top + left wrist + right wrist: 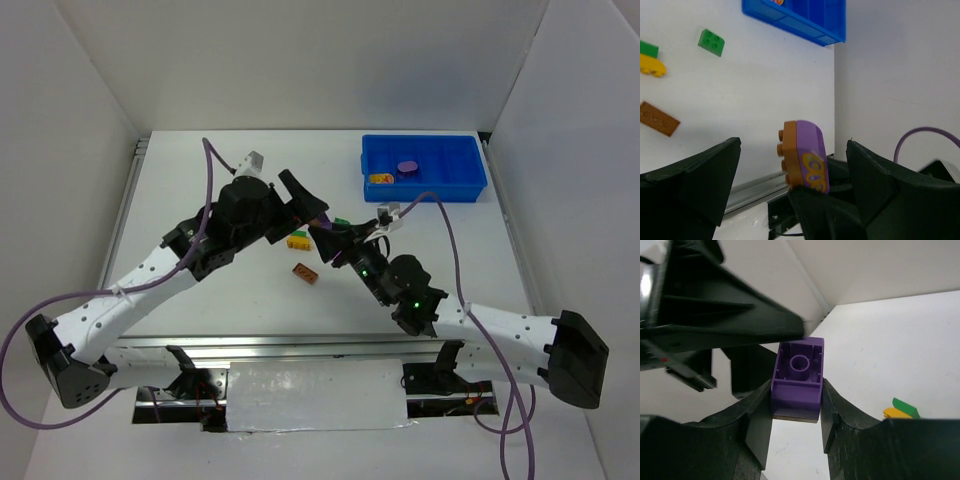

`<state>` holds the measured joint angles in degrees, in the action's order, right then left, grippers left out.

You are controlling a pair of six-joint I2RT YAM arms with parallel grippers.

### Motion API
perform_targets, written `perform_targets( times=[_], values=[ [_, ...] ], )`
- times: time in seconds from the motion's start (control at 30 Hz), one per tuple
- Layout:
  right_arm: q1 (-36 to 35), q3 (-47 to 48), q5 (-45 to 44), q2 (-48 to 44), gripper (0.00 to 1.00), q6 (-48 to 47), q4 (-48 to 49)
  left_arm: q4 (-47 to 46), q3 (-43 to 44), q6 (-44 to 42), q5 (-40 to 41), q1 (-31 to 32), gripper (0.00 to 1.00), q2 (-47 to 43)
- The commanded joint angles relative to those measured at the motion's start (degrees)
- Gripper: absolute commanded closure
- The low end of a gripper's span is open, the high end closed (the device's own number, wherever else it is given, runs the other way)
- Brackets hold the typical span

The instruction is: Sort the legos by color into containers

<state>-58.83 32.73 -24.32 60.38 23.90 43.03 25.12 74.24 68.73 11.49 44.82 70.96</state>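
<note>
Your right fingers [840, 430] are clamped on a purple brick [797, 375], held above the bench [200, 180], to the near-left of the blue tray [460, 192]. An orange piece [790, 160] seems stuck to one face of it, but the view is tight. Your left fingers [695, 175] stand wide apart on either side of that brick, not touching it. Brown brick [306, 273], yellow brick [298, 240] and green brick [341, 220] lie on the bench near-left of the tray. A round purple piece [407, 167] sits inside the tray.
</note>
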Motion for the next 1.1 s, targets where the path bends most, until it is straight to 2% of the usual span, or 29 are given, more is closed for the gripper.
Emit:
perform_targets(
  times=[0.0, 0.23, 0.37, 0.43, 0.5, 0.6, 0.7, 0.9, 1.03, 1.07],
  values=[
    [2.66, -1.0, 4.26, -4.47, 1.0, 5.19, -1.35, -7.28, -1.01, -8.33, 0.21, 0.18, 0.0, -5.3],
    [9.51, -0.48, 19.91, -13.09, 1.0, 14.59, -11.28, -23.51, -8.31, -20.72, -6.64, 0.01, 0.01, -14.35],
    [13.3, 1.19, 28.95, -17.39, 1.0, 18.19, -12.97, -30.73, -10.16, -25.57, -16.47, -0.08, 0.0, -17.08],
    [14.44, 3.56, 33.97, -17.93, 1.0, 20.39, -13.66, -33.11, -10.16, -26.63, -24.47, -0.17, 0.01, -16.99],
    [14.44, 5.15, 38.09, -18.28, 1.0, 22.32, -12.89, -38.64, -11.56, -26.45, -31.39, -0.17, 0.05, -17.43],
    [14.53, 5.68, 41.62, -18.89, 1.0, 24.43, -8.5, -43.05, -12.71, -24.96, -36.17, -0.17, 0.1, -18.31],
    [14.44, 5.77, 41.98, -20.04, 1.0, 23.83, -6.73, -40.17, -11.14, -24.78, -35.66, -0.17, 0.16, -18.75],
    [14.44, 6.91, 42.33, -21.01, 1.0, 21.01, -5.25, -37.0, -10.61, -24.87, -32.15, -0.17, 0.2, -20.68],
    [14.44, 6.21, 45.14, -19.78, 1.0, 21.8, -0.5, -38.21, -10.34, -23.47, -32.66, -0.17, 0.24, -19.55],
    [14.44, 6.03, 45.75, -19.25, 1.0, 21.89, 0.47, -38.83, -10.43, -22.86, -33.8, -0.17, 0.28, -19.11]
  ],
)
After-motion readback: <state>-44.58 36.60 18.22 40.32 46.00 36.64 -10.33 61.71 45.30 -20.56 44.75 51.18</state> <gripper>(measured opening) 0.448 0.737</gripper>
